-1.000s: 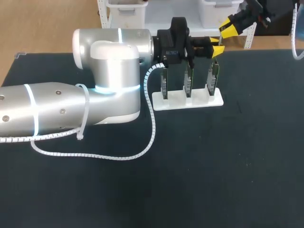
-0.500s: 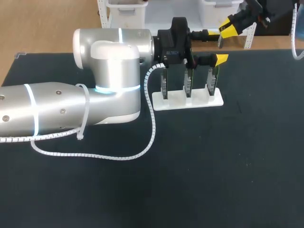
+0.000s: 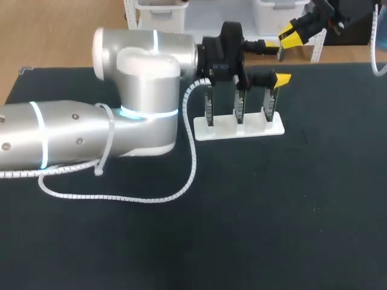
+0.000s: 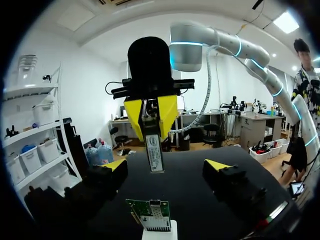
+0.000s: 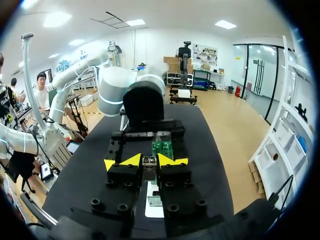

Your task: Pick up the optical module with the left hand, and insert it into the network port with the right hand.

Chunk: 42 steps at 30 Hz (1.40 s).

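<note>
The optical module (image 4: 154, 150), a slim metal bar, hangs from my right gripper (image 4: 150, 111), which is shut on its top end. In the right wrist view the same module (image 5: 148, 162) sits between the right gripper's (image 5: 148, 161) yellow tips. My left gripper (image 4: 162, 172) stands open, one finger on each side of the module and not touching it. In the head view the left gripper (image 3: 273, 60) is above the rightmost card, with the right gripper (image 3: 291, 37) just beyond it. A green card with the network port (image 4: 150, 215) stands below the module.
Three upright green cards stand in a white holder (image 3: 239, 128) at the back middle of the black table. My left arm's big silver body (image 3: 121, 103) and its looped white cable (image 3: 151, 196) cover the table's left half.
My left gripper has opened wide and let go of the module, which stays in the right gripper. The left arm has shifted slightly; the right arm has kept still.
</note>
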Each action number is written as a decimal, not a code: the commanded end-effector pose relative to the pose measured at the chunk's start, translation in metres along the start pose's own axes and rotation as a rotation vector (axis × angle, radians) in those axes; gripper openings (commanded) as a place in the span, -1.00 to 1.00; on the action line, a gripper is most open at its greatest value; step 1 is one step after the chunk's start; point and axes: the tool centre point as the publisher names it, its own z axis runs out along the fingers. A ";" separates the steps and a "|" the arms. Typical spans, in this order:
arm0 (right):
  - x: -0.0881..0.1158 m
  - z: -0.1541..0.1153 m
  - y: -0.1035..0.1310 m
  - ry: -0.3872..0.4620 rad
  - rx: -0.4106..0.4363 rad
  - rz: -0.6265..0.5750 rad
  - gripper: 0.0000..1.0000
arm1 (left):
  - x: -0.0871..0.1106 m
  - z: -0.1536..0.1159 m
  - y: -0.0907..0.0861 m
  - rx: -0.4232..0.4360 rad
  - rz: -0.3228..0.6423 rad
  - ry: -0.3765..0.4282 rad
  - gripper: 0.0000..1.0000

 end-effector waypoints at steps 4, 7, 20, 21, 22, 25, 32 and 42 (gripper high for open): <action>0.000 0.000 -0.001 0.000 -0.001 0.000 -1.00 | 0.000 -0.021 -0.007 0.020 -0.044 0.092 1.00; 0.000 0.000 -0.001 0.000 -0.001 0.000 -1.00 | 0.003 -0.029 -0.013 0.016 -0.067 0.127 1.00; 0.000 0.000 -0.001 0.000 -0.001 0.000 -1.00 | 0.008 -0.060 -0.014 -0.044 -0.066 0.203 1.00; 0.000 0.000 -0.001 0.000 -0.001 0.000 -1.00 | 0.008 -0.061 -0.013 -0.041 -0.063 0.206 1.00; 0.000 0.000 -0.001 0.000 -0.001 0.000 -1.00 | 0.008 -0.061 -0.012 -0.033 -0.061 0.215 1.00; 0.000 0.000 -0.001 0.000 -0.001 0.000 -1.00 | 0.008 -0.062 -0.009 -0.019 -0.065 0.243 1.00; 0.000 0.000 -0.001 0.000 -0.001 0.000 -1.00 | 0.003 -0.067 -0.001 0.001 -0.065 0.305 1.00; 0.000 0.000 -0.001 0.000 -0.001 0.000 -1.00 | -0.001 -0.065 0.002 0.014 -0.060 0.323 1.00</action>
